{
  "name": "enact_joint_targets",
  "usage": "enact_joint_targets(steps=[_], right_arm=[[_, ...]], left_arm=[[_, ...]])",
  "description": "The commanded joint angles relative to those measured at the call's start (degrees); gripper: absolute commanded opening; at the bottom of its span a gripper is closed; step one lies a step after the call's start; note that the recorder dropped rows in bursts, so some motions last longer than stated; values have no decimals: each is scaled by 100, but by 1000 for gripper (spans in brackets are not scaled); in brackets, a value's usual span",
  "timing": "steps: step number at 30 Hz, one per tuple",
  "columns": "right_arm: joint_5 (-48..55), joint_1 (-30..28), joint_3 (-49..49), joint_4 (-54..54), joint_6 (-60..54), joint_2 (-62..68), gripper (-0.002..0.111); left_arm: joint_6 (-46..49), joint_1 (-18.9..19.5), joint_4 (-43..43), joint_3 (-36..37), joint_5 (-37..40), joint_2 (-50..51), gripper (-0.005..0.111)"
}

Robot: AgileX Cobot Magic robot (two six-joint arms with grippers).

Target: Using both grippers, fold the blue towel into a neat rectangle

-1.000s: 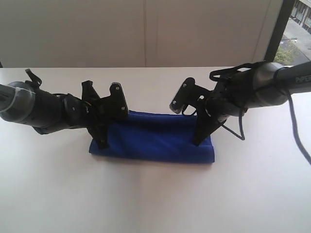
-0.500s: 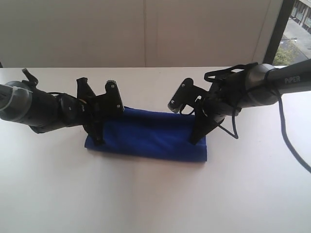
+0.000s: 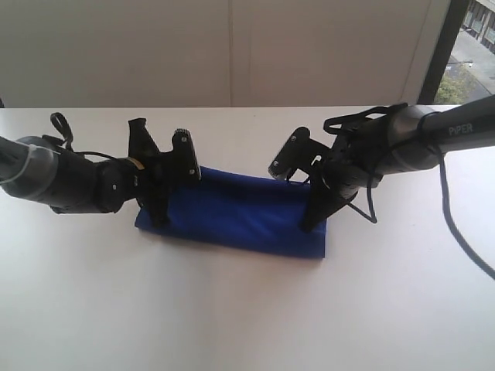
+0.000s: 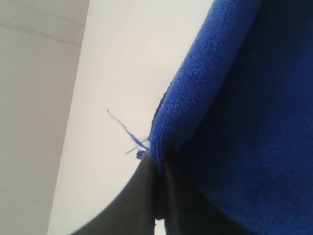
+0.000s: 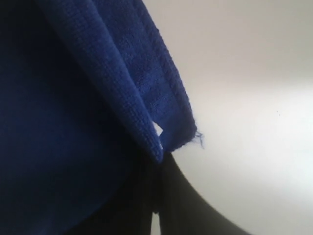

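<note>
left gripper point(image 3: 158, 219): pinching blue towel point(image 3: 240, 215) corner, centre-left
right gripper point(image 3: 308, 224): pinching the centre-right corner
risk: tiny bites, one corner could slip and the fold goes crooked

left end effector point(image 3: 159, 218), right end effector point(image 3: 308, 224), clamped

The blue towel point(image 4: 234, 98) is showing a nubby, matt cloth pile, while the white table point(image 3: 232, 309) is looking smooth.

Table point(image 3: 232, 317) open on all sides; blue towel point(image 3: 240, 216) fills middle between left hand point(image 3: 158, 222), right hand point(image 3: 308, 226).
</note>
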Motion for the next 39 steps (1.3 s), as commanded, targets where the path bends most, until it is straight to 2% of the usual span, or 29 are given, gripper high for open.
enact_joint_targets(steps=[1, 8, 12, 15, 18, 21, 23, 25, 28, 39], right_arm=[[74, -42, -7, -34, 62, 74, 0], [74, -42, -7, -34, 62, 259, 0], [74, -42, -7, -106, 62, 270, 3], [113, -42, -7, -366, 62, 270, 26], [113, -42, -7, -422, 62, 270, 58], [170, -42, -7, -506, 62, 270, 74], [303, -42, -7, -531, 62, 270, 74], [453, -42, -7, -551, 62, 270, 74], [663, -42, -7, -551, 62, 207, 74], [532, -42, -7, -399, 211, -514, 74]], left_arm=[[-163, 34, 114, -92, -212, 293, 0], [-265, 34, 75, -336, -194, 546, 0], [-251, 115, -16, -340, 131, 553, 1], [-226, 248, -35, -340, 401, 553, 21], [-97, 269, -35, -340, 403, 553, 44], [-68, 269, -35, -350, 292, 553, 65], [-68, 269, -81, -350, 106, 553, 75], [-57, 269, -158, -350, -83, 553, 78], [-10, 269, -229, -350, -376, 532, 79], [49, 234, -256, -350, -92, -44, 79]])
